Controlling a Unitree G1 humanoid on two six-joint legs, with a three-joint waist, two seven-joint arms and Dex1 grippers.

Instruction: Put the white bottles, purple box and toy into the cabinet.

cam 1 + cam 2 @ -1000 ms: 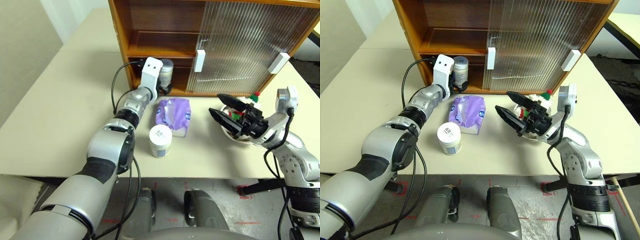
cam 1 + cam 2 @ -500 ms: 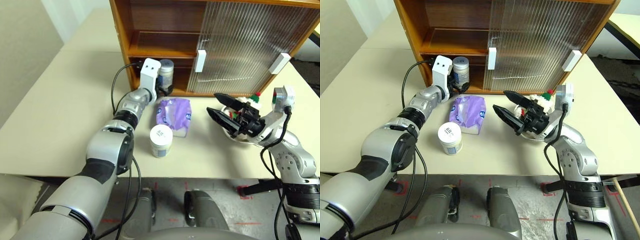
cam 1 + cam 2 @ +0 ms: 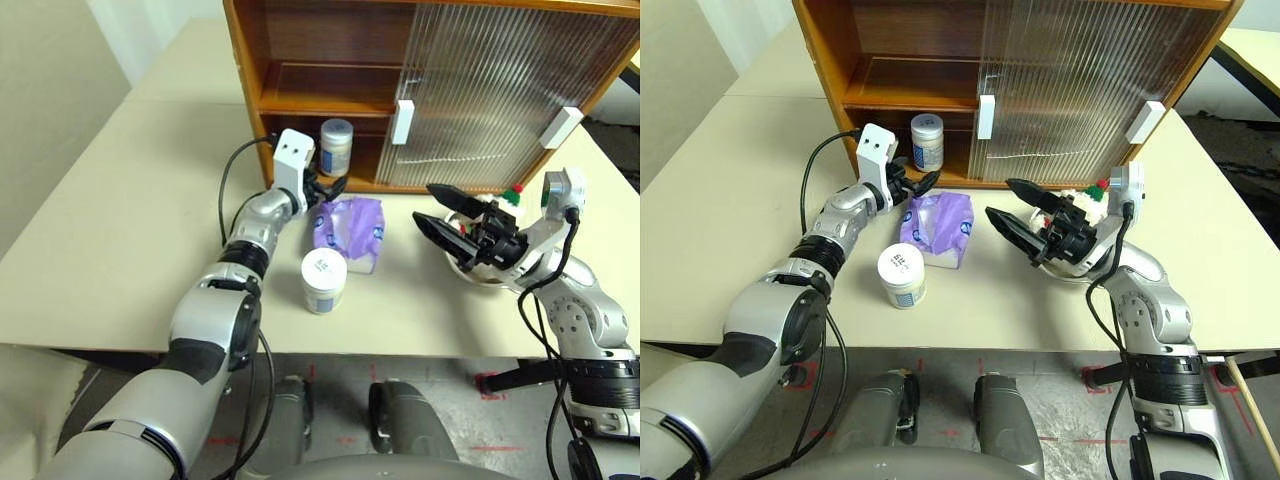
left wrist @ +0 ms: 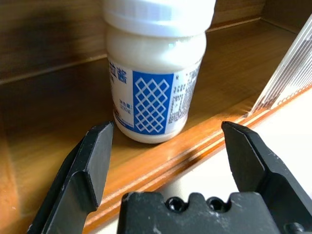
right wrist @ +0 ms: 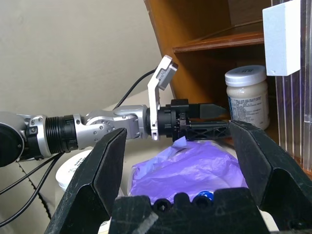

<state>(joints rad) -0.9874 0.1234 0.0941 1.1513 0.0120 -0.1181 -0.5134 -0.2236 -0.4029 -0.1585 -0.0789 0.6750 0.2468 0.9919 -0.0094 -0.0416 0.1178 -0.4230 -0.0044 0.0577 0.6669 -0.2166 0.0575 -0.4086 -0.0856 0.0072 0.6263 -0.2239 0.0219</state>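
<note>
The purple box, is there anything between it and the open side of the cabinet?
Yes. The open left gripper hangs just above the purple box, between it and the cabinet opening. One white bottle already stands on the bottom shelf there.

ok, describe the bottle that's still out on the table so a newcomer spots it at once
Start at the wooden cabinet at the back of the table. In front of its open side lies a purple box; the bottle stands nearer the table's front edge. The other bottle stands inside the cabinet.

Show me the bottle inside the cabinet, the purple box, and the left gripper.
bottle in the cabinet [image 3: 336,148], left eye view, label.
purple box [image 3: 348,230], left eye view, top face.
left gripper [image 3: 325,189], left eye view, between fingertips.
</note>
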